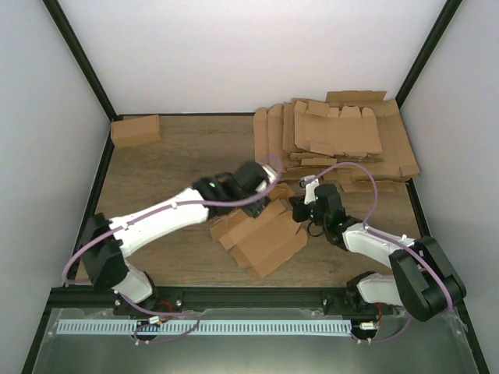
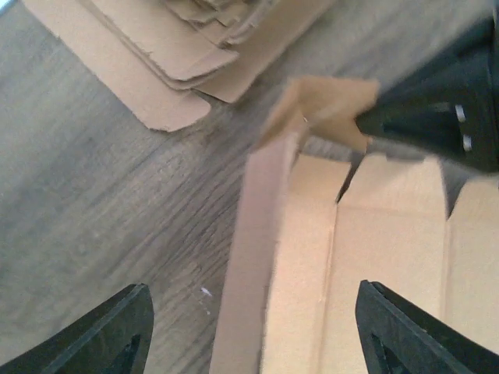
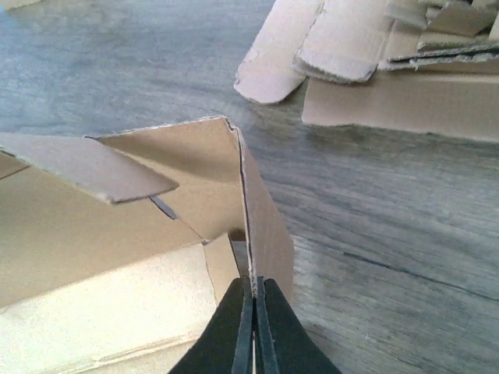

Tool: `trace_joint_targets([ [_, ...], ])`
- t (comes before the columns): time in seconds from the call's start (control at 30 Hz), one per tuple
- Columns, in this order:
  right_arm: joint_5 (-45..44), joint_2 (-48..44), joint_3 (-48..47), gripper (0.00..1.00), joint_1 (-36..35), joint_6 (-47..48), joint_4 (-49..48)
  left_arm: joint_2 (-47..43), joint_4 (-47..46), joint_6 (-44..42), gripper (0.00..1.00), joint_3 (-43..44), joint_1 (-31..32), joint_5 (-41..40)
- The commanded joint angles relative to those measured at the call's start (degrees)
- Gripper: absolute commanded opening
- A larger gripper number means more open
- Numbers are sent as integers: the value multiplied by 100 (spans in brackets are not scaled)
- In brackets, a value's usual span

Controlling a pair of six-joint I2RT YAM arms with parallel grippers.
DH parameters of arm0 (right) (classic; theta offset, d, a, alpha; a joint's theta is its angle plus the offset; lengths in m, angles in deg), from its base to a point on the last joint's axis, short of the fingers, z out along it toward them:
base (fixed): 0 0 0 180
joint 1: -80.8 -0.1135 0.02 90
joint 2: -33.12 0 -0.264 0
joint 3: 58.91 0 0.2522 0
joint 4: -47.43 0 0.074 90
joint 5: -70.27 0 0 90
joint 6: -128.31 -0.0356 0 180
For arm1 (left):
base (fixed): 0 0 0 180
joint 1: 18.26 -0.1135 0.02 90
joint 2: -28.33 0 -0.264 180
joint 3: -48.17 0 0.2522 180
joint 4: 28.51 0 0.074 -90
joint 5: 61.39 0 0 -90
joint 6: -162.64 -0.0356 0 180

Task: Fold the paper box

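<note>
Top external view records a wooden table [image 1: 164, 175] carrying all items. Largest upon it is a stack of flat cardboard blanks [image 1: 343, 132], lying beyond both pincers and to the right of the left pincer [image 2: 249, 335].

Next in size is the paper box [image 1: 265, 238], partly erected and open, lying at the middle of the table directly beneath both pincers, its bulk extending back from their tips towards the arm bases.

A small closed carton [image 1: 136, 130] sits at the far left corner, well apart from both pincers.

Left wrist view: the left pincer is spread wide. One upright side wall [image 2: 253, 257] of the paper box runs up between its fingers [image 2: 105, 335]; neither finger is seen to touch it.

Right wrist view: the right pincer [image 3: 254, 327] is pressed together on the thin top edge of an upright corner panel [image 3: 261, 218], pinching it. A loose flap [image 3: 86, 164] hangs over the box interior to the left of this pincer. The left wrist view shows the same grip from the opposite side, at the box's far corner.
</note>
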Motion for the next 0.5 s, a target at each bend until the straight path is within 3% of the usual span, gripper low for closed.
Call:
trace_joint_targets([
  [0.0,-181,-173,14,1,-80,83,-350,-602,-175,685,76,93,-1063,2440],
  [0.2,-198,-217,79,1,-130,105,-448,-481,-331,977,75,-248,-2498,3806],
  [0.4,-257,-116,28,1,-158,67,-425,4,-437,572,68,-502,-2616,5267],
  [0.47,-272,-100,31,1,-171,28,-434,93,-480,545,65,-605,-2574,5323],
])
